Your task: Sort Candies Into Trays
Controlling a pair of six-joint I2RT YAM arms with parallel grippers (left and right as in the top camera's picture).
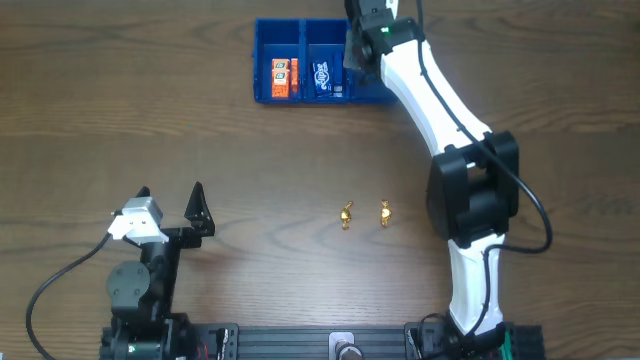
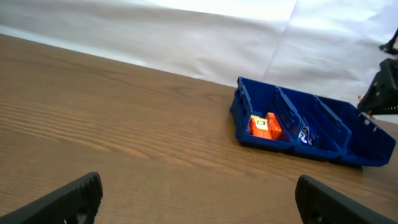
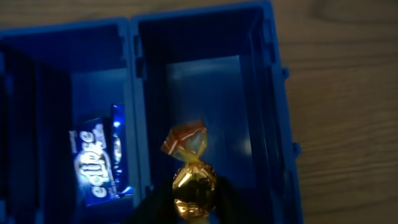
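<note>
One gold candy (image 3: pixel 193 177) sits pinched in the right pincer (image 3: pixel 194 210), nearly closed, above the blue tray's (image 3: pixel 278 124) end compartment at 12 o'clock; the left pincer (image 1: pixel 170 195), at 8 o'clock, gapes wide, holding nothing.

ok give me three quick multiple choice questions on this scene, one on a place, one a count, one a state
1. The gold candy in the right gripper hangs over which part of the blue tray?
A. the compartment with orange candies
B. the compartment with a blue packet
C. the bare end compartment

2. How many more of these lie loose on the table?
A. one
B. two
C. four

3. The left gripper is
A. open, holding nothing
B. shut on a candy
C. shut on the tray wall

Answers:
1 C, the right wrist view shows bare blue floor right under the candy.
2 B, the top view shows two loose candies side by side mid-table.
3 A, its fingers stand wide apart with only table between them.
</note>
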